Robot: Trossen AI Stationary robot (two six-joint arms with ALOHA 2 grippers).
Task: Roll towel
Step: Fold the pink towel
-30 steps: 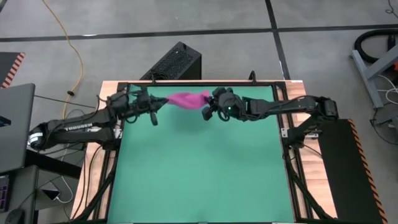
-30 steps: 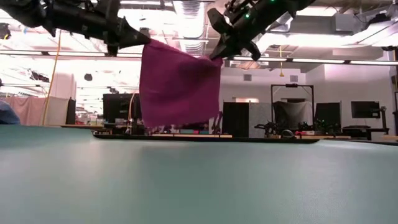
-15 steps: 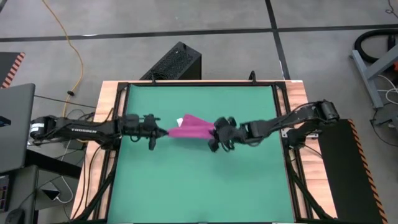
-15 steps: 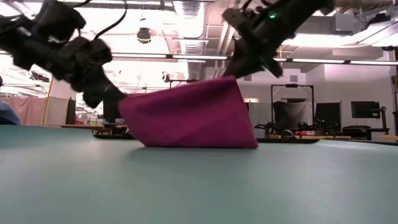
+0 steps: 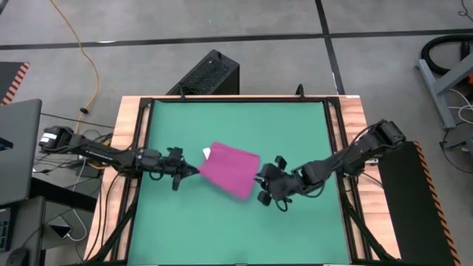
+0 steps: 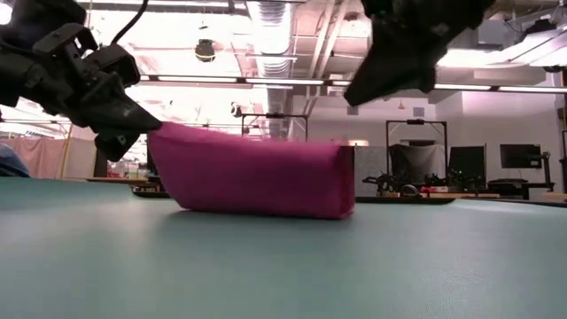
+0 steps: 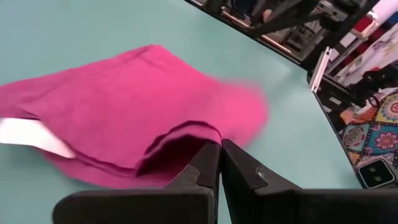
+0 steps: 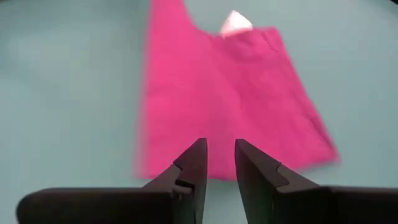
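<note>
The magenta towel (image 5: 230,171) is only partly down on the green mat, its white tag (image 5: 208,153) at the far left corner. My left gripper (image 5: 194,171) is at the towel's left corner and is shut on it; that corner stands a little raised in the low view (image 6: 158,135). My right gripper (image 5: 261,179) hovers just off the towel's right edge. Its fingers are open with nothing between them (image 8: 217,149), and the towel (image 8: 224,93) lies beyond their tips. My left gripper pinches the towel's left corner (image 7: 200,130) between its two shut fingers. The fingers come nearly level from the table's left, slanting slightly down. That corner is lifted off the mat in a small slack fold, and much of the rest of the towel is still above the mat.
A black box (image 5: 211,72) stands on the floor past the far edge and a laptop (image 5: 15,148) at the left. A wooden frame (image 5: 131,125) rims the table. Bare green mat (image 5: 236,229) stretches toward the near edge.
Both grippers have come down and toward the near edge. The towel hung between them in the air and is now coming down onto the mat. My right gripper has let go of its corner and stands clear above the towel; my left still has its corner.
</note>
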